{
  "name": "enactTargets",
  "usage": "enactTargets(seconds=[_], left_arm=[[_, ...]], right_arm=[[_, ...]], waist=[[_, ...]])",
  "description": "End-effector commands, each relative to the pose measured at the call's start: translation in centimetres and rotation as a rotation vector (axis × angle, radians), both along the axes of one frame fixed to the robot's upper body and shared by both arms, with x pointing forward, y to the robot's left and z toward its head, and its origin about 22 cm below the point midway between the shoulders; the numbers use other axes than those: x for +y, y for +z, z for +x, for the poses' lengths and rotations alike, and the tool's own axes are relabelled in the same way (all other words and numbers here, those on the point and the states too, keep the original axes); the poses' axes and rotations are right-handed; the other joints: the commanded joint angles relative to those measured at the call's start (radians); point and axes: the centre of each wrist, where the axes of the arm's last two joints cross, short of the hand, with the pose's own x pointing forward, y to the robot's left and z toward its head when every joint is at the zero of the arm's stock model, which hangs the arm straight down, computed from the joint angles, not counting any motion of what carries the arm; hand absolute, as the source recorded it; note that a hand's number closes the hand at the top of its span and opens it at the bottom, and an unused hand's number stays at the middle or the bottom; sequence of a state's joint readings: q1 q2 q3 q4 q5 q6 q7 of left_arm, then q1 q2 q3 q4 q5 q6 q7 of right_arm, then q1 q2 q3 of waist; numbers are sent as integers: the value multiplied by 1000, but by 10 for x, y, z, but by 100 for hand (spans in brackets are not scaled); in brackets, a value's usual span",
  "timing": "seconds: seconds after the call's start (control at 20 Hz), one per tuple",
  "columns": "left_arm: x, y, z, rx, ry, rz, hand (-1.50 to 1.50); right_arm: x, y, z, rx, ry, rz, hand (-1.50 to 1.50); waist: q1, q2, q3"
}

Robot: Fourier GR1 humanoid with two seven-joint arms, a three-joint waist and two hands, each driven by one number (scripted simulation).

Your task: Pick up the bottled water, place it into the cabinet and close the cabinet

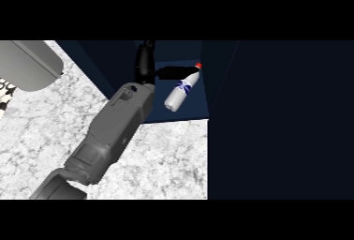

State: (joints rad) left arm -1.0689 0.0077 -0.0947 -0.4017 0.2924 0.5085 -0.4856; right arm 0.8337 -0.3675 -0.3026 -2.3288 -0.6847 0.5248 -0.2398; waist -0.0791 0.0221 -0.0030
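Observation:
The bottled water [178, 93] is white with a blue label and a red cap. It stands tilted inside the open dark cabinet [197, 110], cap up and to the right. My left forearm rises from the lower left, and my left hand [145, 63] is inside the cabinet just left of the bottle. Its thumb stretches straight to the right and reaches the bottle's neck below the cap, while its fingers point forward without curling round it. My right hand does not show.
The cabinet's dark door [276, 122] fills the right side of the view. The marbled counter [173, 159] runs up to the cabinet. A grey rounded object [27, 65] lies at the top left, with a patterned item [4, 93] at the left edge.

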Motion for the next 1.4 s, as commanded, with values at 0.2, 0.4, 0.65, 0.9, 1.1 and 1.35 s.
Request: enactTargets(seconds=[0.2, 0.4, 0.65, 0.9, 1.1, 1.35], left_arm=[[-6, -1, -2, -69, -85, -81, -150], [-3, -15, -9, -78, -58, -83, -150], [-17, -9, -24, -59, -131, -175, -150], [-27, -28, -61, -30, -218, -216, -150], [-30, -49, -99, -28, -223, -239, -150], [-29, -62, -145, -38, -231, -319, -150]], right_arm=[[21, 24, 4, -46, -2, 5, -150], [21, 35, -14, -30, 19, -8, -150], [17, 25, 5, -32, -26, -19, -150], [18, 27, -6, -12, -45, -24, -150], [19, 39, -10, -29, -43, -23, -150], [11, 40, -1, -18, -32, -30, -150]], waist=[[17, -11, 1], [10, -19, 1], [59, -25, 2], [71, -31, 2], [77, -32, 2], [87, -30, 2]])
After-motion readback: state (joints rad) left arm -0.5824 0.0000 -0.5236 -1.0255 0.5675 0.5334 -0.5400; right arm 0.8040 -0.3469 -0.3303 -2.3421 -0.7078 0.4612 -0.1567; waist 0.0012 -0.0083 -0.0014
